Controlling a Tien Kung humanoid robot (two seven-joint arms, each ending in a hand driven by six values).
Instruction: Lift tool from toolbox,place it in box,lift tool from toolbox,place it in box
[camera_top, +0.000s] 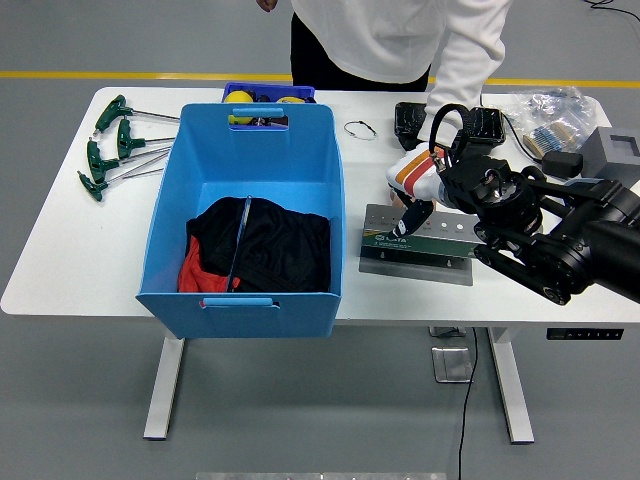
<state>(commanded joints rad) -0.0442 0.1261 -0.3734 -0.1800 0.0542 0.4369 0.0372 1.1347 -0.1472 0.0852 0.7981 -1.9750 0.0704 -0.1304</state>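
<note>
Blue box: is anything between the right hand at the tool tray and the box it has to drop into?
Only the blue box's own right wall, which the right hand over the tool tray must clear. The table between them is bare.

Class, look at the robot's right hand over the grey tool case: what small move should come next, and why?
Probably raise the right hand slightly to lift the tool it grips out of the grey tool case. The fingertips reach down to the case, the fingers are closed on a tool, and the blue box waits to its left.

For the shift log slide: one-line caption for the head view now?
Right hand reaches onto the grey tool case beside the blue bin, a person's sleeve above.
</note>
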